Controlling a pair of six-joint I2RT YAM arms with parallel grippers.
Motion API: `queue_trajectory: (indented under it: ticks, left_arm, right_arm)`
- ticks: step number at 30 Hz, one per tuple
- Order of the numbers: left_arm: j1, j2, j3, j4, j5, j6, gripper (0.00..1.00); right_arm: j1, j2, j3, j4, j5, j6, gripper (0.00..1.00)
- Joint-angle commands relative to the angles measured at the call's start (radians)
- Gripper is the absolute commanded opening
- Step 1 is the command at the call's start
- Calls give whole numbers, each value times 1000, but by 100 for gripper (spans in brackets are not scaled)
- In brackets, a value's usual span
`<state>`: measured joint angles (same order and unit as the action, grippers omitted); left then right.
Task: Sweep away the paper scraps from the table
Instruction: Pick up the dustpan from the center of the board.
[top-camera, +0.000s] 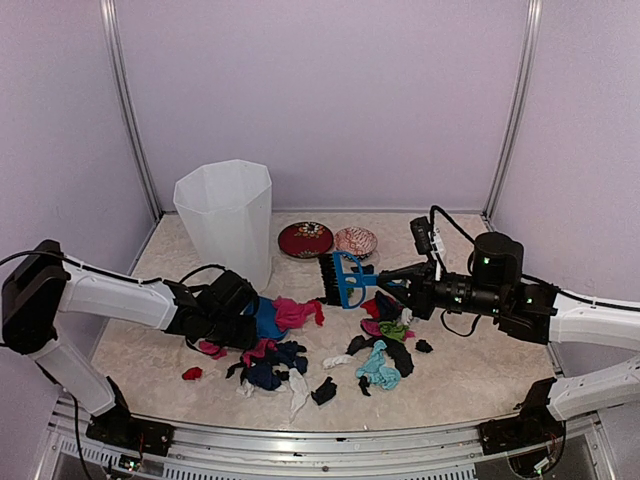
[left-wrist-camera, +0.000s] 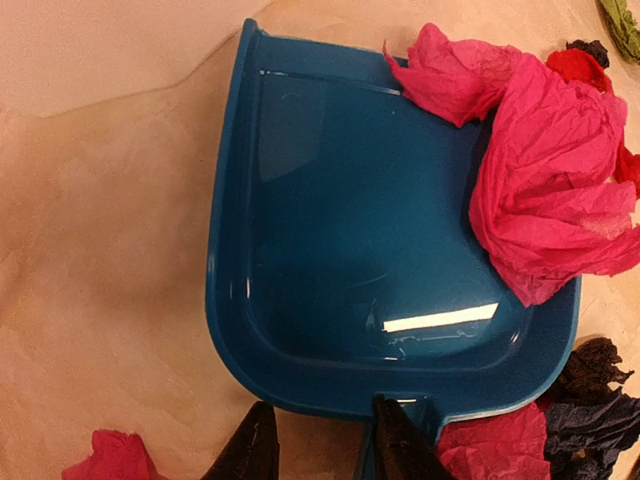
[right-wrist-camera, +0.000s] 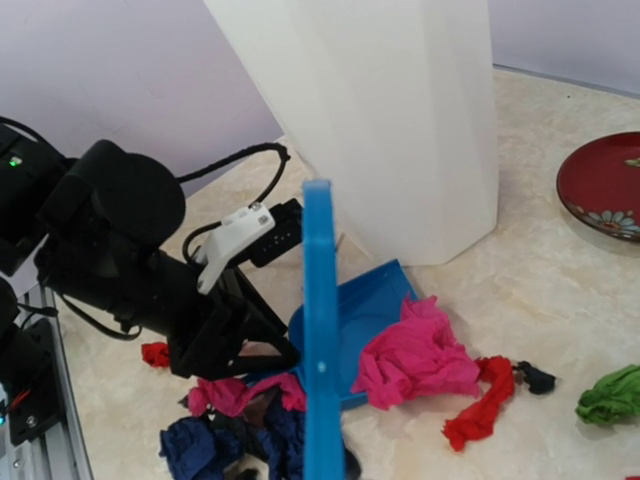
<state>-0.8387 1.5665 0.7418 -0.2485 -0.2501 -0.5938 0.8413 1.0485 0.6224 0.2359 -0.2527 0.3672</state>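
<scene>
Table (top-camera: 480, 375), beige: paper scraps (top-camera: 380, 365) lie heaped mid-surface between my two arms, and one pink wad (left-wrist-camera: 550, 190) rests on the lip of the blue dustpan (left-wrist-camera: 350, 250). My left gripper (left-wrist-camera: 322, 420) sits at the dustpan's handle with one finger over it and the other apart, so I cannot tell if it grips. My right gripper (top-camera: 400, 281) is clamped on the blue brush (top-camera: 338, 278), at the pile's far side.

We look into a robot lab booth. Plain lilac walls (top-camera: 330, 90) and metal posts (top-camera: 128, 110) box in the table (top-camera: 480, 375) in the upper half, and two cabled arms (top-camera: 110, 295) stand on a metal frame (top-camera: 320, 440) along the bottom edge.
</scene>
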Motion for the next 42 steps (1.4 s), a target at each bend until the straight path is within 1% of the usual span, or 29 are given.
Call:
queue_trajectory:
  ticks: [1,5,11,20,30,37,42]
  left_arm:
    - [-5,16,19,29,18,10,28]
    - [-5,19,21,31,27,12,13]
    - [-5,21,28,32,39,19,0]
    - [-15,-25,45,12,8,26,0]
    - [-66,-65,147,-81,-89,60,0]
    - [-116,-38,270,-196,-243,101,0]
    - [-159,-8,340,-250,-411,123,0]
  right_arm:
    - [7,-20,-13,16,7,7,0]
    - [7,-23,-16,16,9,8,0]
    - [7,-24,-14,14,12,4,0]
    - [8,-21,-3,10,11,-2,0]
    - [8,-19,9,0,12,-6,0]
    - [8,-27,0,0,35,-13,0]
    - [7,-67,-11,-32,97,-25,0]
